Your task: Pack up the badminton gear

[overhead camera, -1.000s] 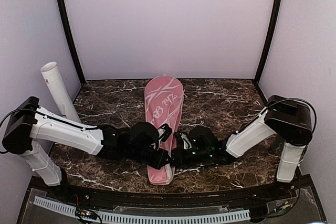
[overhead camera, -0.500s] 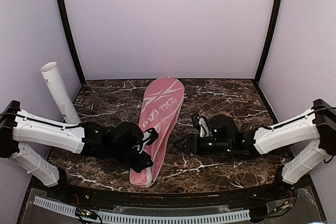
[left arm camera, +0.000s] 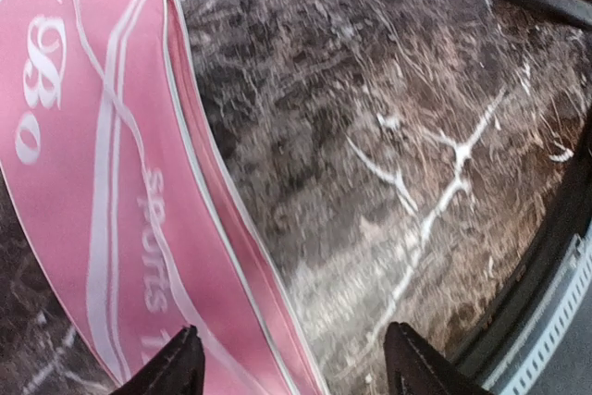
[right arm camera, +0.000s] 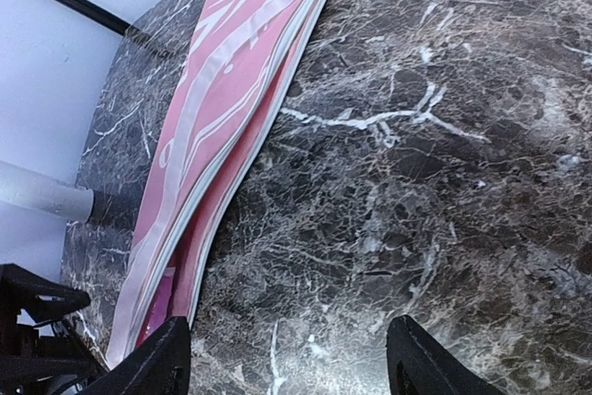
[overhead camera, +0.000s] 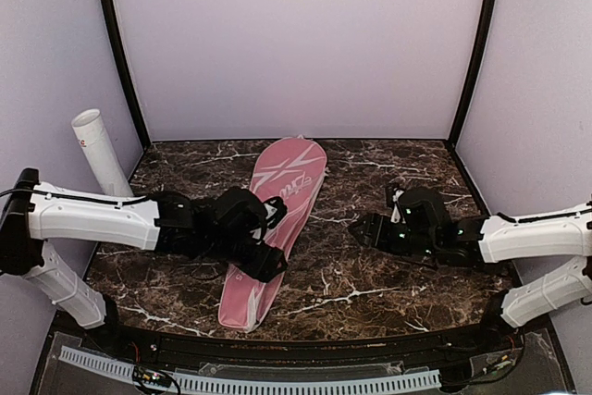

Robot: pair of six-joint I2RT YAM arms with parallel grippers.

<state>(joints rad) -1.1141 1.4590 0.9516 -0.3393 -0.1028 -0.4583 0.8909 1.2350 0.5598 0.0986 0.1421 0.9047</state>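
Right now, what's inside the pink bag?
The pink bag gapes along its edge, showing only a darker pink sliver; fabric covers the rest, so its contents cannot be told.

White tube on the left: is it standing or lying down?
Standing but tilted: the white tube leans top-first toward the left wall.

We read the bag (overhead camera: 294, 173) as pink woven cloth with a slight sheen, smooth white printed lettering and piped edging. From the right wrist its edge looks layered. The table (overhead camera: 379, 168) is a dark marble-look top with white veins, polished, semi-gloss. The tube (overhead camera: 100, 150) is white, smooth and matt; plastic or card, we can't tell. The arm shells (overhead camera: 92, 219) are glossy white plastic with matt black joints. Fingers on the left gripper (left arm camera: 291, 372) and right gripper (right arm camera: 291, 363) are matt black, plastic-looking. The walls (overhead camera: 296, 43) are matt pale lilac.
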